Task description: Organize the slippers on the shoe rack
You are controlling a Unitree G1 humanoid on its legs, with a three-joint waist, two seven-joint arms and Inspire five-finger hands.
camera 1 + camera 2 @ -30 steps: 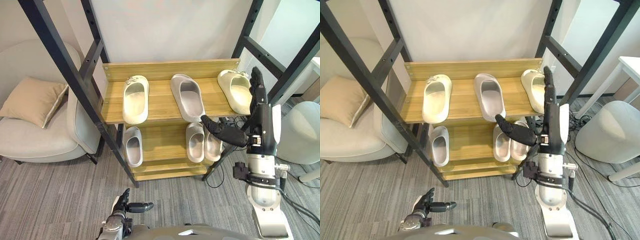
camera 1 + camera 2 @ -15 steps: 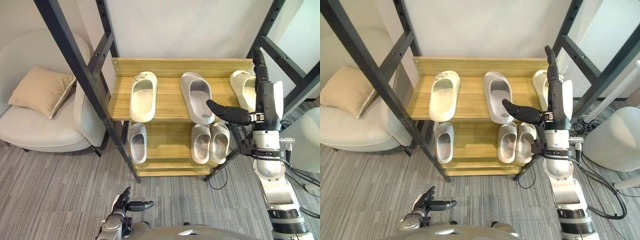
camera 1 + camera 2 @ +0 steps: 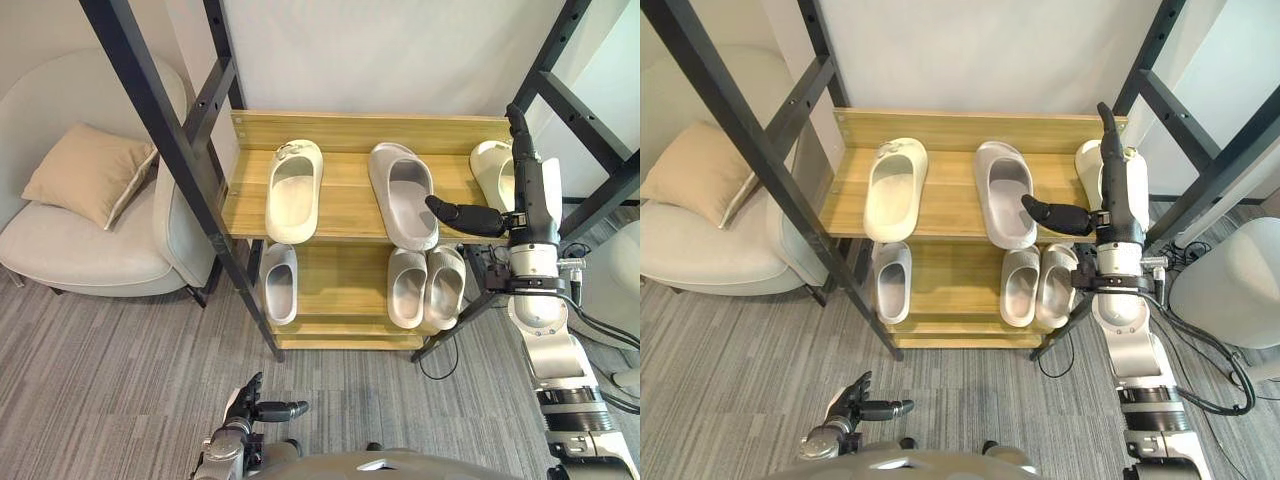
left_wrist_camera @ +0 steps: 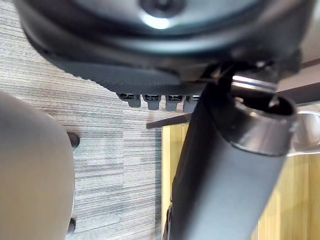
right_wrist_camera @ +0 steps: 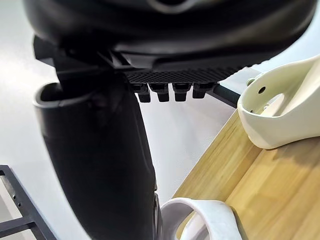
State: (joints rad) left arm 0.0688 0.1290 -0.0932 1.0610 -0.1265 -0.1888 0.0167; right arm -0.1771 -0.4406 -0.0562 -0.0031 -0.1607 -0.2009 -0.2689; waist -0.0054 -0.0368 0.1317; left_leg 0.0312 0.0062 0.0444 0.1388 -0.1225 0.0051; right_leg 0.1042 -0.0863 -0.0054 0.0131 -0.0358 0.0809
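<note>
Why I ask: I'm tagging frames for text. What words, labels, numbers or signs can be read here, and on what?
None can be read: the slippers, the shoe rack, the cushion and the right robot hand show no legible words, numbers or signs.

Right hand (image 5: 165, 30) above the wooden shelf (image 5: 260, 190), thumb (image 5: 100, 165) straight. Cream slipper (image 5: 285, 110) lies by the shelf's back edge. Grey slipper (image 5: 200, 220) lies apart from it.

Bright, even indoor light, soft shadow on the lower shelf (image 3: 345, 288) of the shoe rack (image 3: 350, 130)
</note>
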